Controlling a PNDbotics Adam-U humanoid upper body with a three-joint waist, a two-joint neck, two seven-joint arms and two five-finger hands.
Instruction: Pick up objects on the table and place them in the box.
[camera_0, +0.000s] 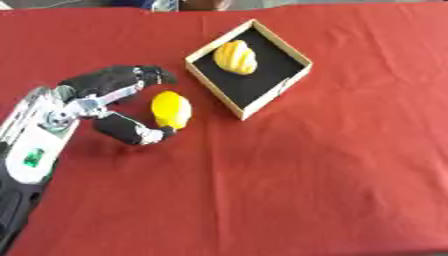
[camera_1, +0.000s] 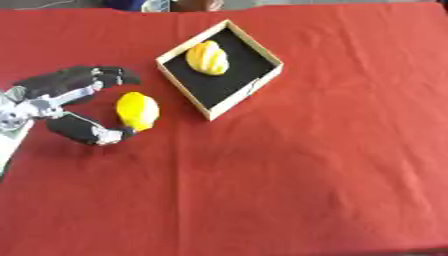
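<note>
Left eye view: a table is seen covered edge to edge by a red cloth (camera_0: 306, 190), which is creased in long shallow folds. Toward the far middle of the cloth a shallow square box (camera_0: 302, 64) is set, turned so that one corner points away from the robot. Its walls are of pale wood and its floor is black. Inside the box, in the far left part of the floor, a golden ridged croissant (camera_0: 236, 57) is lying; whether it touches the wall cannot be told.

The robot's left arm (camera_0: 35, 145) is brought in from the lower left edge, white and silver along the forearm with a small green mark on its casing. At its end the left hand (camera_0: 92, 102) is held low over the cloth, spread wide in a curved shape: the black fingers (camera_0: 131, 76) are arched over the far side and the thumb (camera_0: 131, 132) is curled under the near side. Between them a yellow-and-white cupcake is lying on the cloth, just left of the box and apart from it. The thumb tip is seen touching the cupcake's near end, while the fingers are kept clear of its far end, so the cupcake is bracketed but not clasped.
</note>
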